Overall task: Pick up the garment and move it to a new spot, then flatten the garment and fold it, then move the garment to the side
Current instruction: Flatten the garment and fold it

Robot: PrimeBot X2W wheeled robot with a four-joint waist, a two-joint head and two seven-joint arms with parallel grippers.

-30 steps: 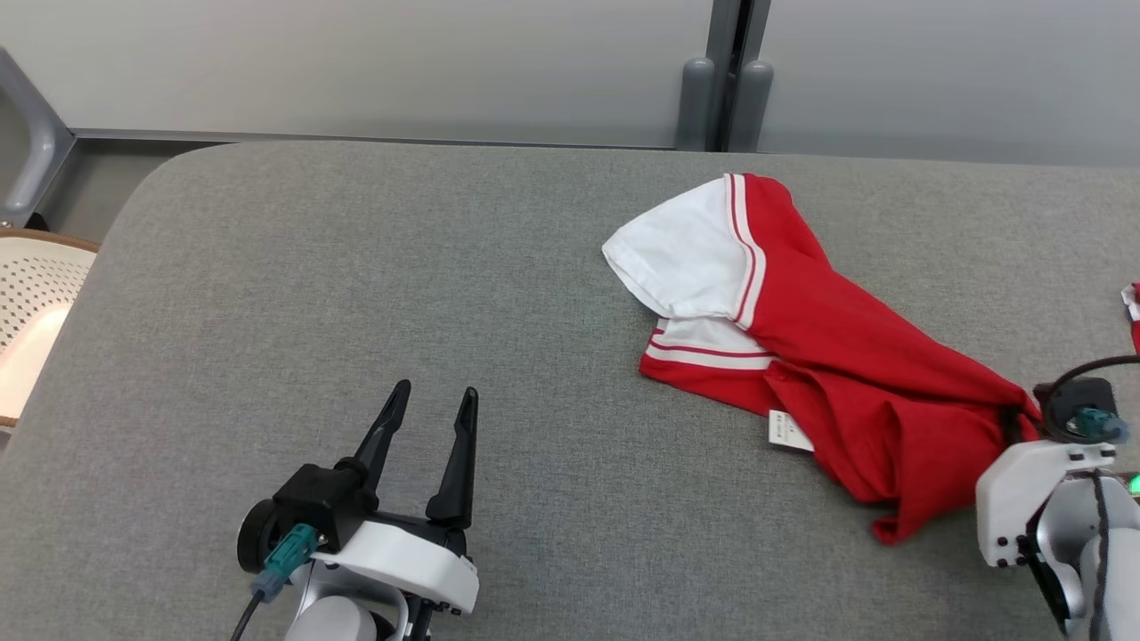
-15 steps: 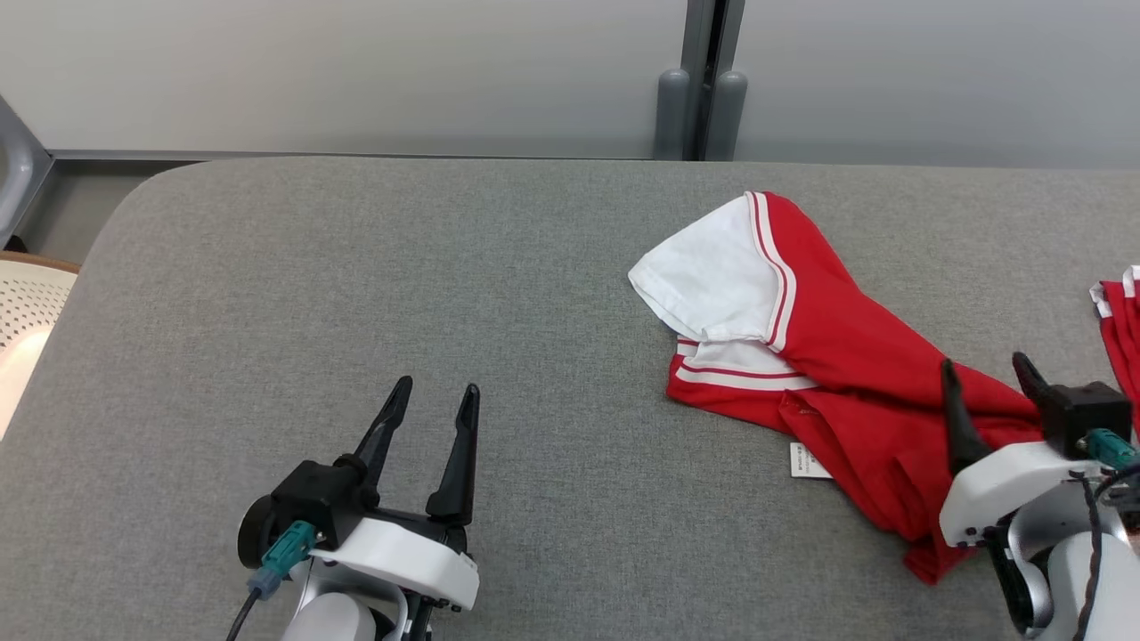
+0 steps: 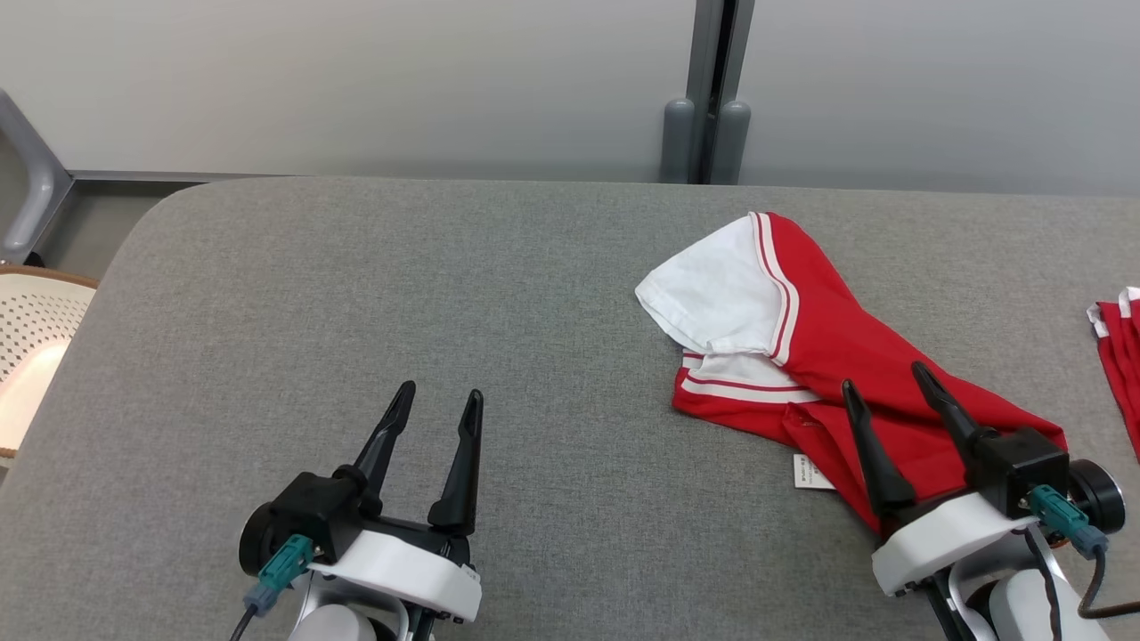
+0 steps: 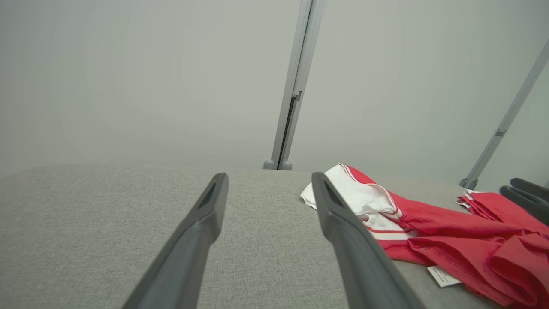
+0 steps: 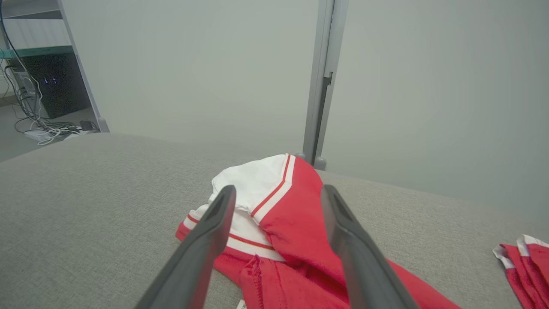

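Observation:
The garment (image 3: 828, 343), a red shirt with white sleeves and striped trim, lies crumpled on the right half of the grey table (image 3: 356, 294). My right gripper (image 3: 882, 376) is open just above its near red part, with nothing between the fingers. In the right wrist view, the gripper (image 5: 276, 191) frames the garment (image 5: 296, 206) and its white sleeve. My left gripper (image 3: 442, 392) stands open over bare table at the lower left, well clear of the cloth. The left wrist view has the gripper (image 4: 268, 180) with the garment (image 4: 429, 223) to its right.
Another red and white cloth (image 3: 1120, 338) lies at the table's right edge. A cream perforated basket (image 3: 27, 329) stands beyond the table's left edge. A grey wall with a post (image 3: 708, 98) runs behind the table. Cables and a dark cabinet (image 5: 47, 86) are far left.
My right gripper has opened, let go of the garment's lower right end and drawn back with its fingers pointing forward. The head camera has shifted. The left arm has not moved.

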